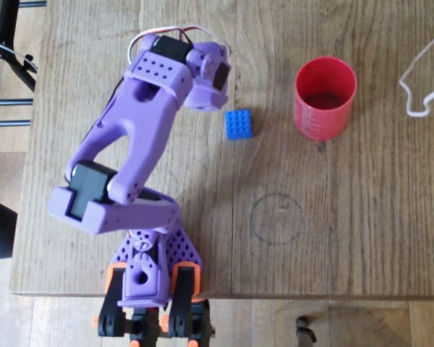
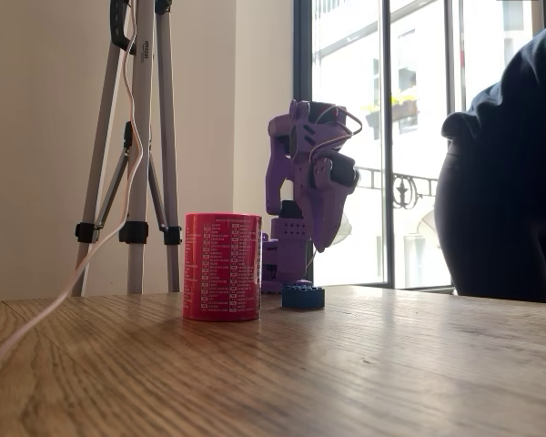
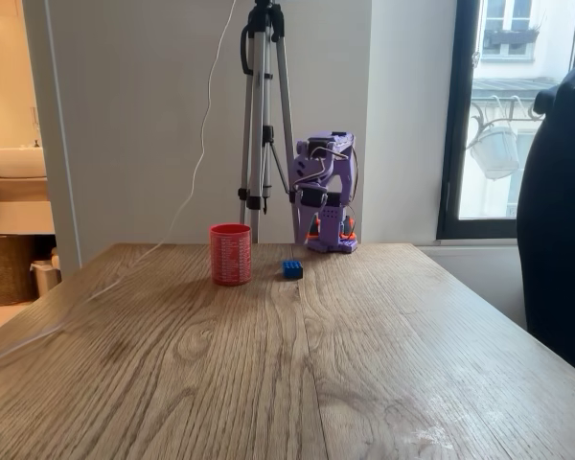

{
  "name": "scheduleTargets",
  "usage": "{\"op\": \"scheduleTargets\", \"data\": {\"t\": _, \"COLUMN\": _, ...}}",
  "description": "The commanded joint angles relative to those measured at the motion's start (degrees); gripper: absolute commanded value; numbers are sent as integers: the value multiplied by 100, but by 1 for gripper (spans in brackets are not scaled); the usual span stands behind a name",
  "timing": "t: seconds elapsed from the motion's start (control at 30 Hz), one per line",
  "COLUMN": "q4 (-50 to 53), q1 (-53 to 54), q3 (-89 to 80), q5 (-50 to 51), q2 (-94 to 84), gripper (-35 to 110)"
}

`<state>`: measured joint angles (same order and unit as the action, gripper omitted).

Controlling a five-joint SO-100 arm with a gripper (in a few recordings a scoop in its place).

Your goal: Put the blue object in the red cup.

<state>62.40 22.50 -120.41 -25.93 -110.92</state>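
Observation:
The blue object is a small studded brick lying flat on the wooden table, also seen in both fixed views. The red cup stands upright and open-topped, about a cup's width to the brick's right in the overhead view; it shows in both fixed views too. The purple arm reaches out from its base. My gripper points down, hanging above the table just behind the brick and touching nothing. Its wrist hides the fingers from above, and the jaws are shut.
A white cable loops on the table right of the cup. A tripod stands behind the table. A person in dark clothing is at the right side. A faint drawn circle marks the wood near the front edge.

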Motion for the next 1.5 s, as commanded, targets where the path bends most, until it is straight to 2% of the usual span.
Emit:
{"op": "scheduleTargets", "data": {"t": 0.0, "q4": -97, "q1": 26, "q3": 149, "q5": 35, "q2": -26, "gripper": 0}}
{"op": "scheduleTargets", "data": {"t": 0.43, "q4": -26, "q1": 220, "q3": 167, "q5": -9, "q2": 396, "gripper": 2}}
{"op": "scheduleTargets", "data": {"t": 0.47, "q4": -9, "q1": 246, "q3": 167, "q5": -26, "q2": 404, "gripper": 15}}
{"op": "scheduleTargets", "data": {"t": 0.53, "q4": 70, "q1": 352, "q3": 202, "q5": -44, "q2": 413, "gripper": 50}}
{"op": "scheduleTargets", "data": {"t": 0.57, "q4": 88, "q1": 404, "q3": 211, "q5": -62, "q2": 431, "gripper": 60}}
{"op": "scheduleTargets", "data": {"t": 0.6, "q4": 123, "q1": 439, "q3": 255, "q5": -62, "q2": 439, "gripper": 62}}
{"op": "scheduleTargets", "data": {"t": 0.97, "q4": 378, "q1": 492, "q3": 387, "q5": -272, "q2": 624, "gripper": 62}}
{"op": "scheduleTargets", "data": {"t": 1.23, "q4": 747, "q1": 791, "q3": 272, "q5": -1336, "q2": 765, "gripper": 60}}
{"op": "scheduleTargets", "data": {"t": 1.47, "q4": 193, "q1": 800, "q3": 62, "q5": -1397, "q2": 1178, "gripper": 58}}
